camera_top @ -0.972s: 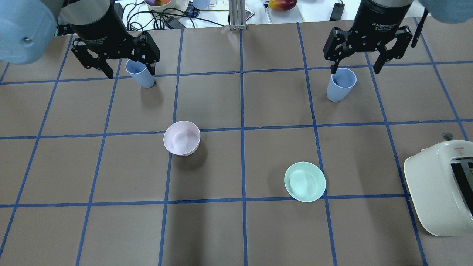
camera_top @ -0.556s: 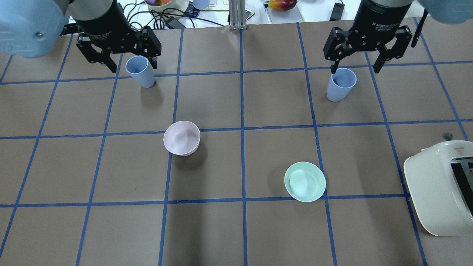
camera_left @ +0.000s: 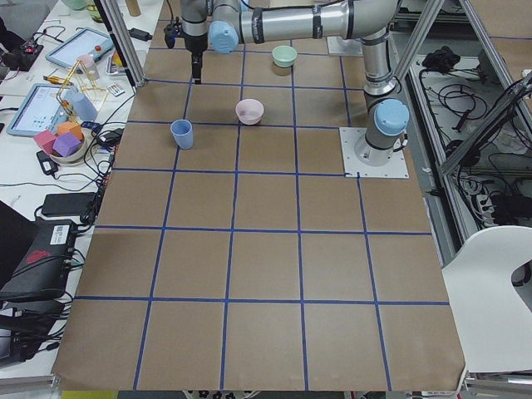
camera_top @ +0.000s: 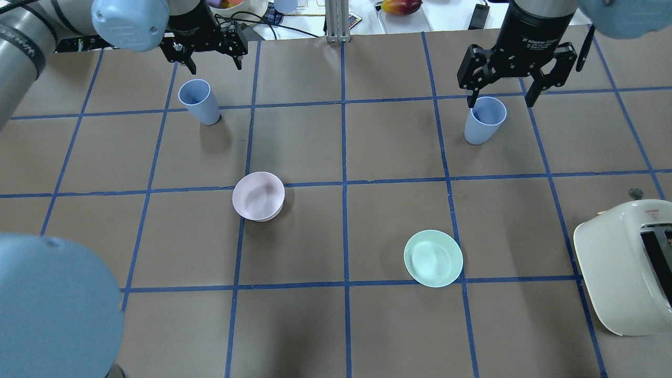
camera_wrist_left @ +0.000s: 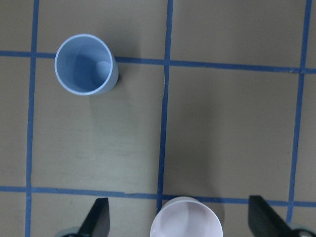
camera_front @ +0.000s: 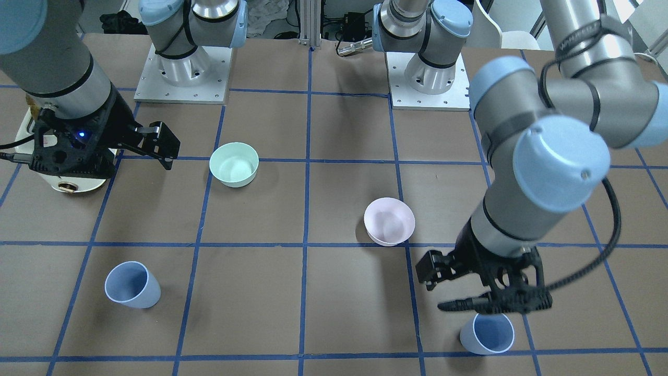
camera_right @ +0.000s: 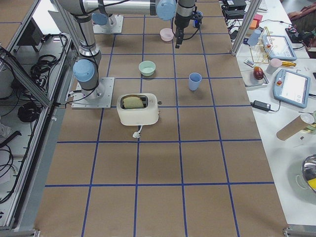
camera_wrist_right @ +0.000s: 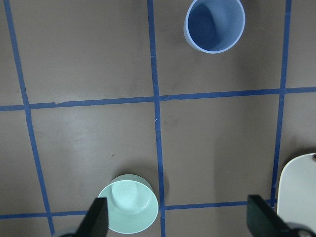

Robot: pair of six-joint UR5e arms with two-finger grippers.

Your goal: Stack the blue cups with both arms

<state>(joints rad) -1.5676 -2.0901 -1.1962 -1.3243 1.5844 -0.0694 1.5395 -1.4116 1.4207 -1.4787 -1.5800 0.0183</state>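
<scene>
- Blue cups first: the left cup (camera_top: 198, 101) and the right cup (camera_top: 484, 119) both stand upright, mouths up, on the brown table (camera_top: 294, 142). They're well apart from each other and not stacked.
- We see the left gripper (camera_top: 212, 60) with its jaws spread wide and nothing in them. From overhead it hangs past the left cup, toward the table's far edge, not touching it.
- In the left wrist view that cup sits in the top left corner, well away from the fingertips (camera_wrist_left: 98, 222) at the bottom. So it isn't between them.
- The right gripper (camera_top: 500, 100) is spread wide and empty too. From overhead one of its fingers lines up with the right cup's rim, but we reckon that's just the angle.
- The right wrist view puts that cup at the very top of the frame, far from the fingertips (camera_wrist_right: 96, 219). In the front-facing view the gripper is clear of it as well.
- A pink bowl (camera_top: 258, 196) and a mint bowl (camera_top: 433, 258) sit nearer the robot than the cups. The pink one is on the left cup's side and the mint one on the right cup's side.
- A white toaster (camera_top: 625, 268) sits on the robot's right side of the table, well apart from both cups.
</scene>
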